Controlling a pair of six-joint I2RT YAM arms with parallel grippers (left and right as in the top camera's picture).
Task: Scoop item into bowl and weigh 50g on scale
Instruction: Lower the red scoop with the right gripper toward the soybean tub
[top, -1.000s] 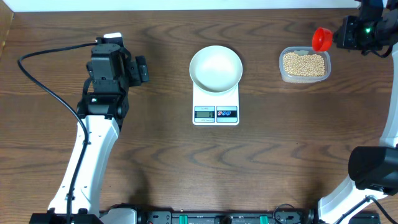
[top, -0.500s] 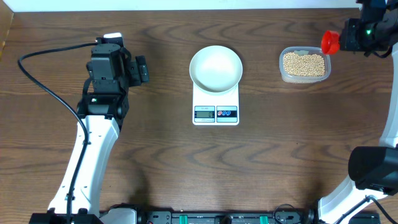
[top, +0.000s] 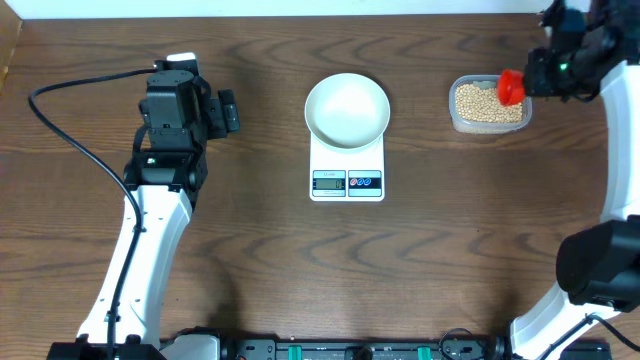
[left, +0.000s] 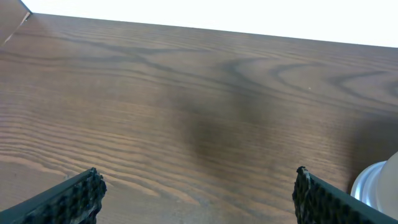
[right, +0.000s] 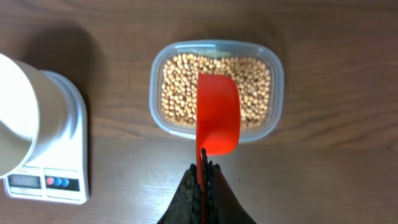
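Observation:
The white bowl sits empty on the white scale at mid-table; both show at the left of the right wrist view, the bowl on the scale. Tan beans fill a clear plastic tub at the right, also in the right wrist view. My right gripper is shut on the handle of a red scoop, which hangs over the tub; the overhead view shows the scoop at the tub's right part. My left gripper is open and empty over bare wood at the left.
The wooden table's far edge runs along the top of the overhead view. A black cable loops left of the left arm. The bowl's rim shows at the right edge of the left wrist view.
My right gripper has swung the red scoop from beyond the tub's upper right corner to over the beans. The left arm has not moved.

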